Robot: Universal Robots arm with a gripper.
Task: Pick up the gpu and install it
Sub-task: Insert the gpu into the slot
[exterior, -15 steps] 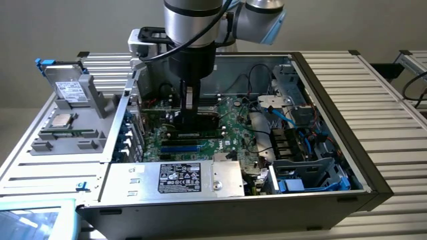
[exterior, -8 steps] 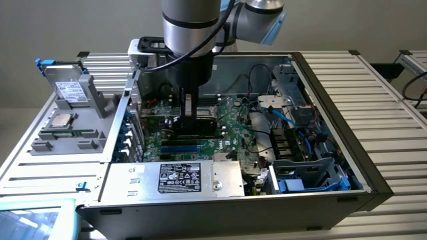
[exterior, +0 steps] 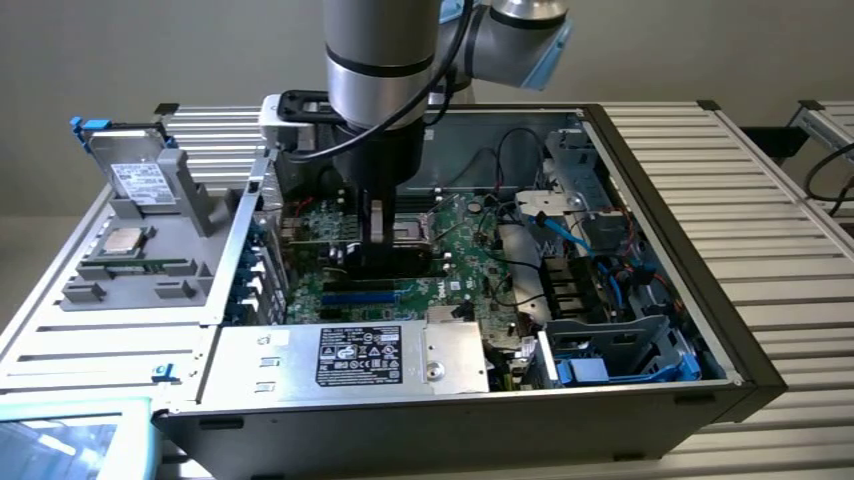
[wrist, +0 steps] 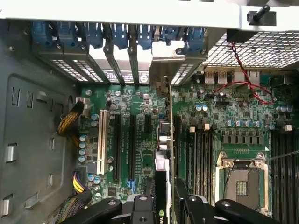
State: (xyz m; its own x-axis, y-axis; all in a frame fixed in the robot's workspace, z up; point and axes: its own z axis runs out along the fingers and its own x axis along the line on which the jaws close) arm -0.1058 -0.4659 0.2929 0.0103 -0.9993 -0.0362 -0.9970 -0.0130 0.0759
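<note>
The gripper (wrist: 163, 207) reaches down into the open computer case (exterior: 667, 180). Its two black fingers (wrist: 191, 205) are opening around the gpu (wrist: 161, 196), one at each face. The card stands on edge, so the wrist view catches mostly its thin upper rim: black plastic with a small green logo near the fingers, then a strip of silver metal further on.

Its long axis runs parallel to the expansion slots, and the far end points at the case's rear wall with its perforated metal slot covers (wrist: 70, 70) and blue plastic clips (wrist: 119, 35). The card is low over the green motherboard (wrist: 140, 98), to one side of one white slot (wrist: 102, 140) and two long black slots (wrist: 132, 144). A row of black memory slots (wrist: 201, 158) lies on its other side. Whether it sits in a slot I cannot tell.

Beyond the memory slots lies one empty CPU socket (wrist: 240, 182), square with a bright metal frame. A thin red wire (wrist: 247, 84) loops over the board, and a yellow-and-black cable bundle (wrist: 70, 121) curls by the grey case wall.

In the exterior view, a silver power supply (exterior: 360, 355) with a black label sits along the near edge of the case. The case rests on a ribbed aluminium bench (exterior: 787, 200). A grey fixture (exterior: 134, 270) at the exterior view's left carries one drive (exterior: 140, 180) and one square silver processor (exterior: 127, 240).
</note>
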